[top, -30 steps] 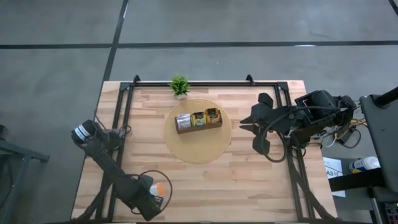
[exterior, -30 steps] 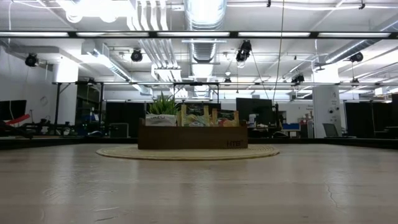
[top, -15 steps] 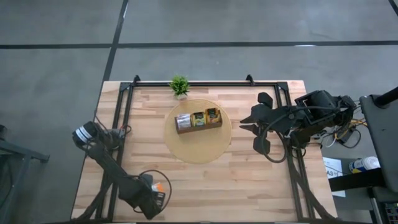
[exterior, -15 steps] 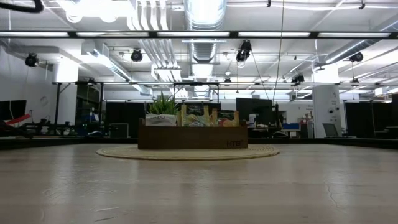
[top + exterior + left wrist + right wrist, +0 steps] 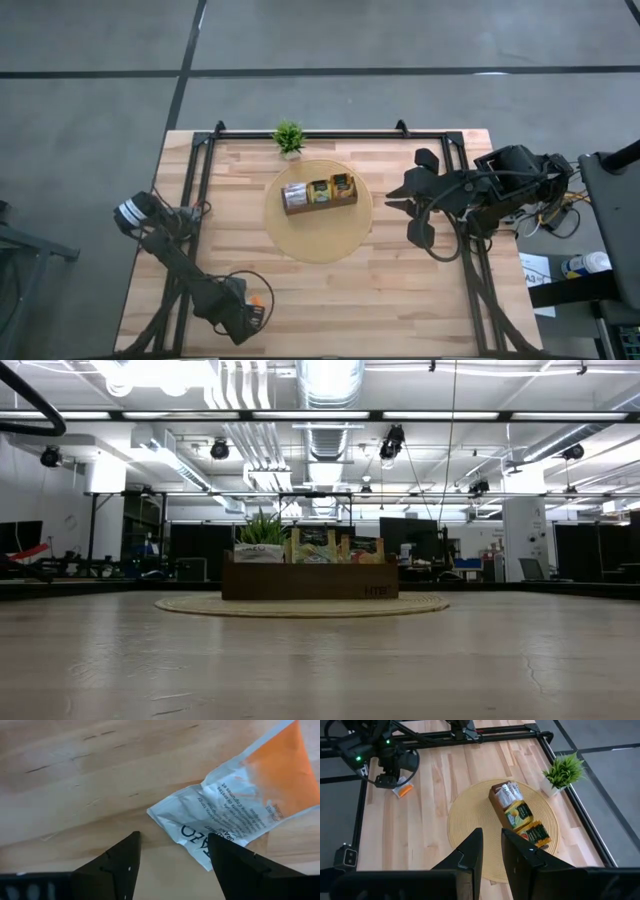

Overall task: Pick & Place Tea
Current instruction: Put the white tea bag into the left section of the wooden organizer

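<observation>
While your left gripper (image 5: 172, 857) hangs low over the near-left part of the table (image 5: 420, 290), its two fingers (image 5: 117, 865) stand spread apart with nothing between them. You can see in the left wrist view that a white-and-orange sachet (image 5: 245, 805) lies flat and crumpled on the bare wood just beyond those fingertips, with one corner close to the gap but not gripped. From the high view the same sachet shows only as a small orange patch just beside the gripper's head.

Your right gripper (image 5: 491, 852) waits above the right side of the table, pointing toward the middle. Its fingers are drawn close together, leaving only a thin slit, and they hold nothing.

At the table's centre you have a round woven mat (image 5: 318, 240) with the brown tray (image 5: 318, 199) sitting on it, toward its far half. The tray's three compartments are filled: white sachets (image 5: 508, 793) stand in the left one, dark green-and-yellow sachets (image 5: 519, 813) fill the middle, and the right one holds more dark packets whose kind you cannot make out. In the low view their tops stick up above the tray wall.

A small green potted plant (image 5: 289, 137) stands at the far edge of the table, just beyond the mat and apart from the tray.
</observation>
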